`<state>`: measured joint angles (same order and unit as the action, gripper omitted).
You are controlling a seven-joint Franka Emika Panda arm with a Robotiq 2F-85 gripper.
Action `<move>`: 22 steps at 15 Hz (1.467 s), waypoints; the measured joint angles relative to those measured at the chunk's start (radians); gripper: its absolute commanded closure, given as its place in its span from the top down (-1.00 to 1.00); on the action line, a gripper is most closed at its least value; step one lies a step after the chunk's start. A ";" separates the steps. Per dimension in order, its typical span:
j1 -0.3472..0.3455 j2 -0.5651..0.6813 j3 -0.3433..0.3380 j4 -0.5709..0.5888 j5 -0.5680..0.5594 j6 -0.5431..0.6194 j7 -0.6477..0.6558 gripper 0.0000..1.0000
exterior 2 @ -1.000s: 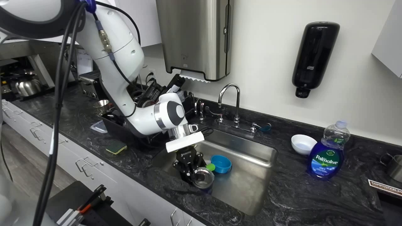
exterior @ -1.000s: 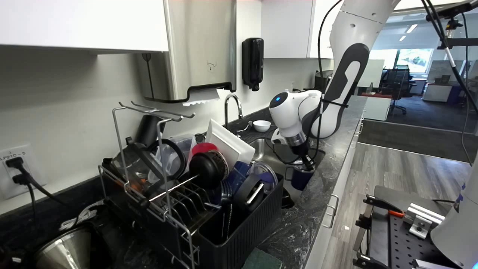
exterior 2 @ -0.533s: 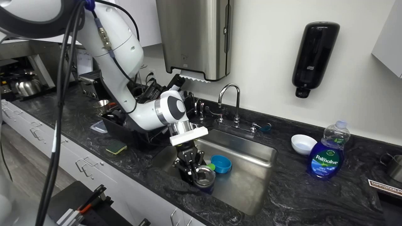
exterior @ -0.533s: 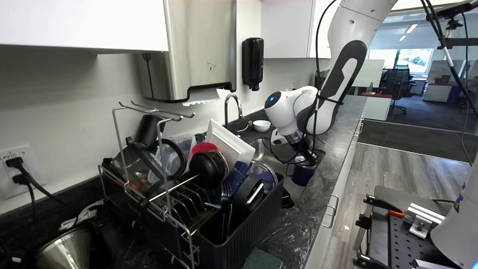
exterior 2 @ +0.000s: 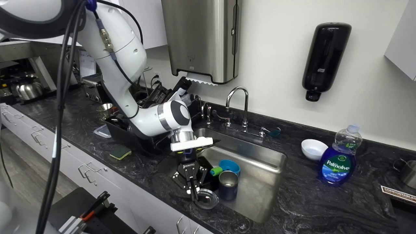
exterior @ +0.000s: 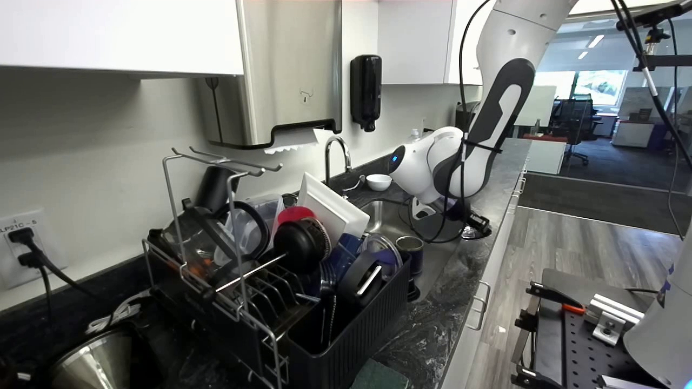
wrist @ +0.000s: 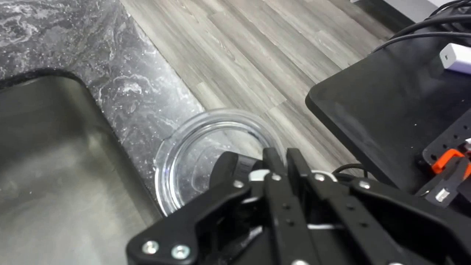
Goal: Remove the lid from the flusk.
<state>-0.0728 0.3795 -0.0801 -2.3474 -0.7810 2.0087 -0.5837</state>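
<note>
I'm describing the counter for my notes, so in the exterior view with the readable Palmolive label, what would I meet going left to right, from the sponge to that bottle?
Sponge → clear lid → dark blue flask → white bowl → Palmolive bottle.

Arm (exterior 2: pixel 130 61) bent; gripper (wrist: pixel 282 156) slanting down, clamped.

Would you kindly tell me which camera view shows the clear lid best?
The wrist view, because the clear lid appears largest there and much of its round outline shows, though the tool hides part of it. Both exterior views show the lid much smaller, at the tip of the tool and off the dark blue flask.
</note>
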 measured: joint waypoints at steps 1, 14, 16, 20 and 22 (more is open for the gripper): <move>0.000 0.000 0.003 0.000 0.000 -0.008 0.000 -0.96; -0.014 -0.010 0.002 0.103 0.229 0.217 0.320 -0.96; -0.014 -0.013 -0.008 0.103 0.260 0.270 0.384 -0.96; -0.014 -0.042 -0.031 0.101 0.301 0.368 0.523 -0.96; -0.012 -0.061 -0.039 0.096 0.303 0.408 0.597 -0.96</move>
<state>-0.0850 0.3182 -0.1196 -2.2511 -0.4781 2.4172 0.0132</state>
